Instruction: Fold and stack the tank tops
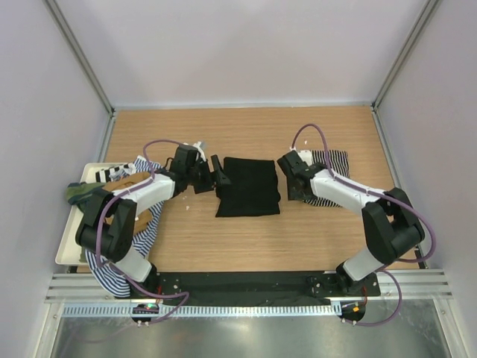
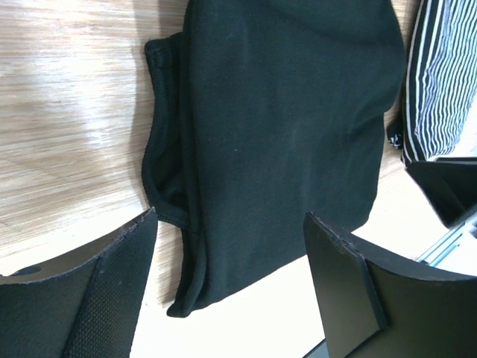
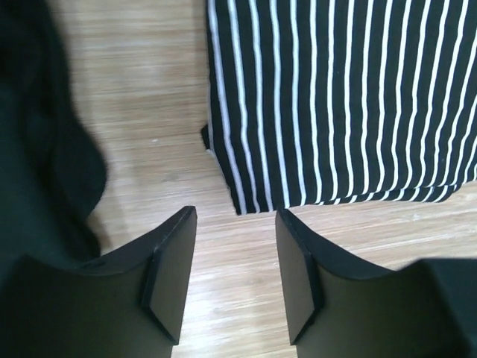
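A plain black tank top [image 1: 248,186] lies folded in a rectangle at the middle of the table. My left gripper [image 1: 218,177] hovers open at its left edge. In the left wrist view the black tank top [image 2: 283,127] spreads out ahead, and one of its corners lies between the wide-apart fingers of that gripper [image 2: 231,224], which touch nothing. A folded black-and-white striped tank top [image 1: 333,177] lies on the right, partly under the right arm. My right gripper [image 1: 293,183] stands between the two tops. In its own view this gripper [image 3: 235,216] is open over bare wood, just short of the striped tank top's [image 3: 343,97] corner.
A white tray [image 1: 65,250] sits at the left edge with a tan top [image 1: 119,179], a green one [image 1: 78,192] and a blue-and-white striped one [image 1: 145,231] that hangs over its rim. Grey walls enclose the table on three sides.
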Controlling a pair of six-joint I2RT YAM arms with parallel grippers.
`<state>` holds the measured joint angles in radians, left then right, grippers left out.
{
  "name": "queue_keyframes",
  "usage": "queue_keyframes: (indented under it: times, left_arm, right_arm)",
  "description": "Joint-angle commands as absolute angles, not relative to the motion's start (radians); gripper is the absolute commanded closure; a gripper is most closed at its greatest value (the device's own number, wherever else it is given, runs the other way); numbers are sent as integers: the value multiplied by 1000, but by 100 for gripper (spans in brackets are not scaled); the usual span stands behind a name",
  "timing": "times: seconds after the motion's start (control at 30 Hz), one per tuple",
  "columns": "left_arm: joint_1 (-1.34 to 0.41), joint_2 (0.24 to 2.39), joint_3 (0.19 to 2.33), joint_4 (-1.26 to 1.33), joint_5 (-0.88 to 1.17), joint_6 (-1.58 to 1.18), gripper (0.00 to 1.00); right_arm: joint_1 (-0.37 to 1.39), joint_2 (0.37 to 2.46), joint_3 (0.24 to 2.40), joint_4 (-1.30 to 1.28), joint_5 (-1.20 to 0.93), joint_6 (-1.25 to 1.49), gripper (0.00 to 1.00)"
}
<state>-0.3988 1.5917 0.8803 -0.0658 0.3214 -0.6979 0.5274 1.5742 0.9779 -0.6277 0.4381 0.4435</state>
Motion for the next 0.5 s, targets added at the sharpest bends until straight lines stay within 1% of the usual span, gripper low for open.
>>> queue_keyframes:
  times: [0.0,0.1,0.13,0.17,0.2,0.23,0.27,0.3,0.37,0.47]
  left_arm:
    - [-400,1603,897,-74,302,-675,19]
    - [-399,1612,907,-104,272,-670,19]
    - [-400,1617,908,-113,253,-670,19]
    - [-400,1617,908,-127,246,-669,18]
    - [-400,1618,911,-133,238,-669,17]
    - [-400,1624,913,-146,227,-670,16]
    - [-400,1628,916,-147,226,-672,15]
    - [-399,1631,917,-149,225,-673,13]
    - [-399,1640,917,-152,225,-686,6]
    - [-400,1658,920,-141,241,-696,4]
  right_arm:
    - [532,1477,989,-580,379,433,46]
    - [532,1465,1032,-571,305,422,46]
    - [531,1462,1041,-562,276,414,45]
    - [532,1462,1052,-533,229,413,41]
    - [531,1463,1055,-514,201,411,28]
    - [531,1474,1057,-497,180,413,20]
    - [531,1483,1060,-459,164,416,13]
    - [526,1497,1060,-440,126,419,9]
    - [515,1538,1065,-385,71,431,10]
    - [488,1580,1051,-292,-32,469,13]
